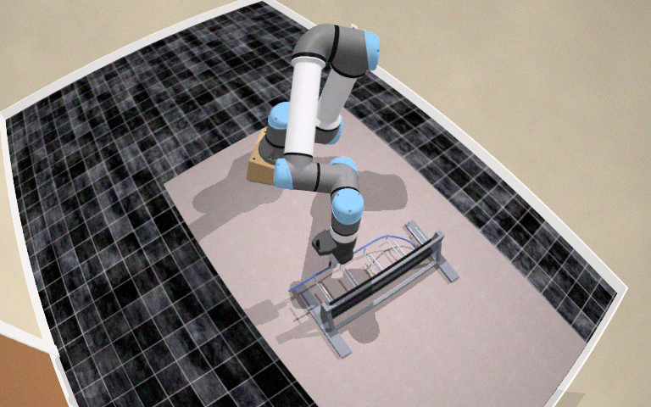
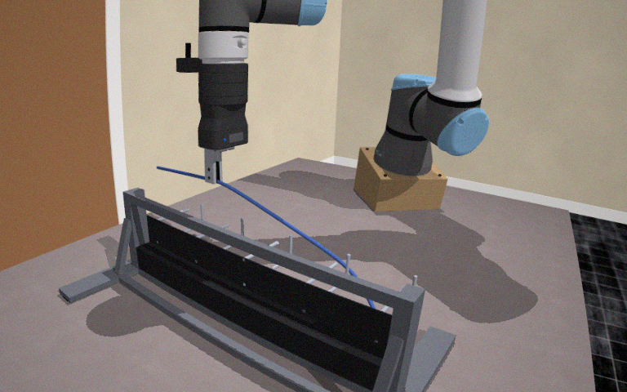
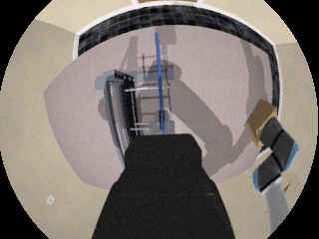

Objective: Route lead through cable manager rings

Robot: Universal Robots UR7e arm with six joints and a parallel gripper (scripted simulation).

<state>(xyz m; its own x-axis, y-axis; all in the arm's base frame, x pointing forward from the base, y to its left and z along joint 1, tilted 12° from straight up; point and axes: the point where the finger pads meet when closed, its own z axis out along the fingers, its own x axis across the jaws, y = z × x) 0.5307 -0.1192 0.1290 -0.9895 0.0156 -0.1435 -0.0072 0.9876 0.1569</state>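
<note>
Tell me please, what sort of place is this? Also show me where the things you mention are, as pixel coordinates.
Probably a robotics test room: a robot arm on a wooden block (image 1: 259,171) (image 2: 411,196) (image 3: 261,114), a metal rack (image 1: 386,271) (image 2: 259,243) (image 3: 109,100), and plain walls around.

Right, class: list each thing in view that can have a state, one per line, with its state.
pincer: shut on the blue lead
blue lead: held up, far end free
rack: upright on the table
</note>
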